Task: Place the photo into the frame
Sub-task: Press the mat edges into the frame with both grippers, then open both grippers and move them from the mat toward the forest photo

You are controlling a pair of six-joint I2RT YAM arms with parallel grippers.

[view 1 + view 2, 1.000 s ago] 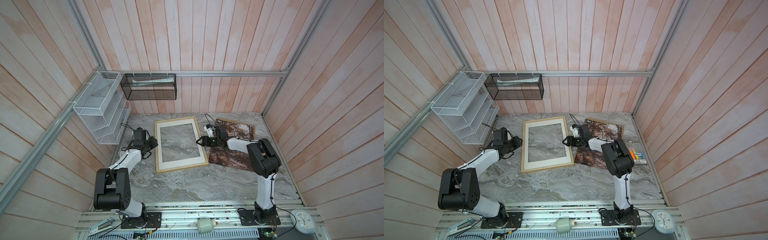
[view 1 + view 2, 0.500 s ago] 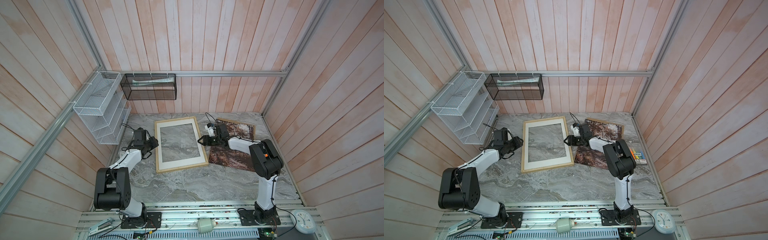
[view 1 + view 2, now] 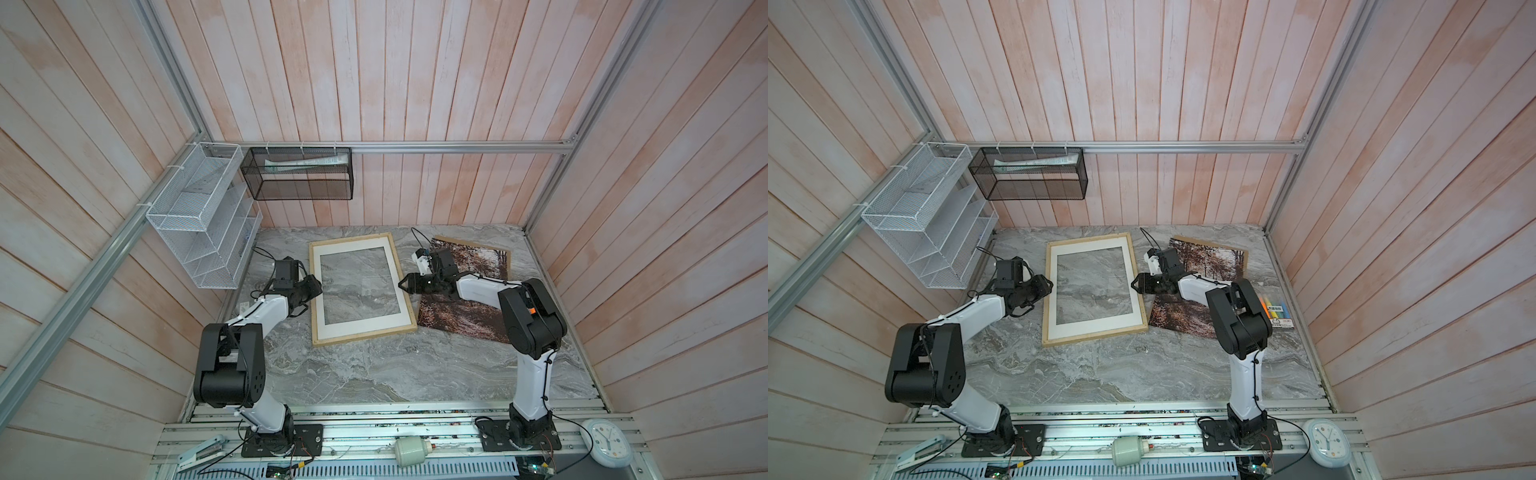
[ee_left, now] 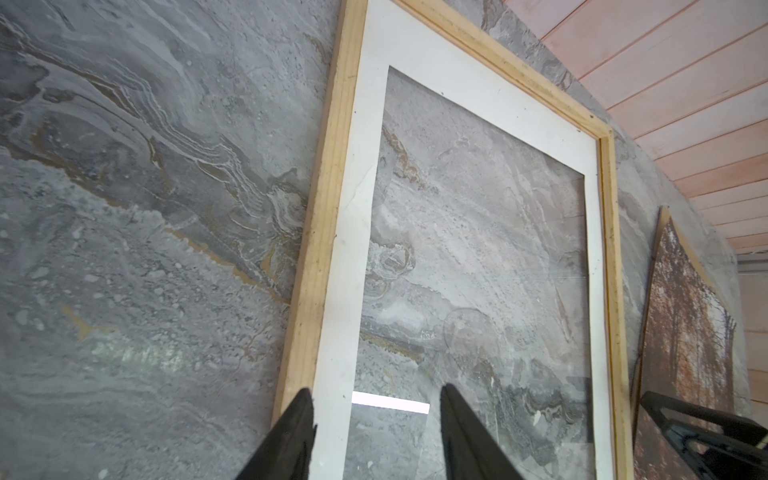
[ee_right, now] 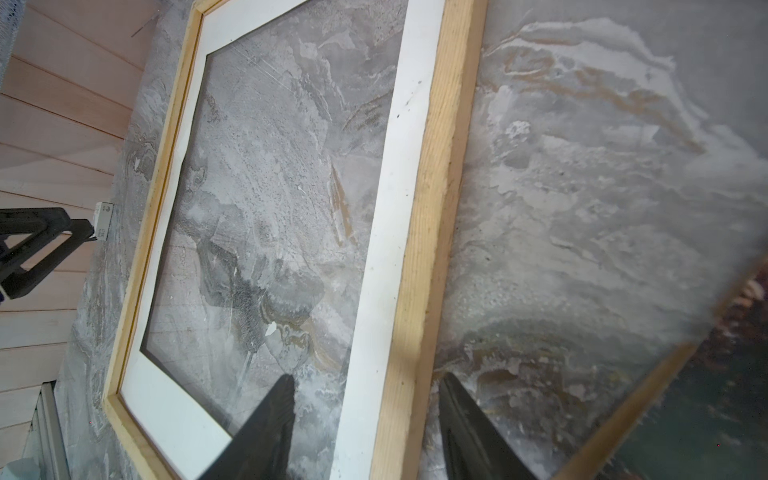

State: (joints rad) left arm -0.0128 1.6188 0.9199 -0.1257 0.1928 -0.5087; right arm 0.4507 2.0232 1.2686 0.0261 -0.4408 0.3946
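We set the left gripper (image 3: 318,286) and right gripper (image 3: 402,284) half-open astride opposite long rails of the frame (image 3: 361,336), gripping nothing, probably to steady it, while the photo (image 3: 478,262) lies just beside it, to the right.

Top views overlook everything; wrist views share the frame (image 4: 320,232).

The left arm (image 3: 266,309) and right arm (image 3: 478,289) reach low inward. The left gripper (image 3: 318,287) and right gripper (image 3: 401,284) face each other, jaws apart.
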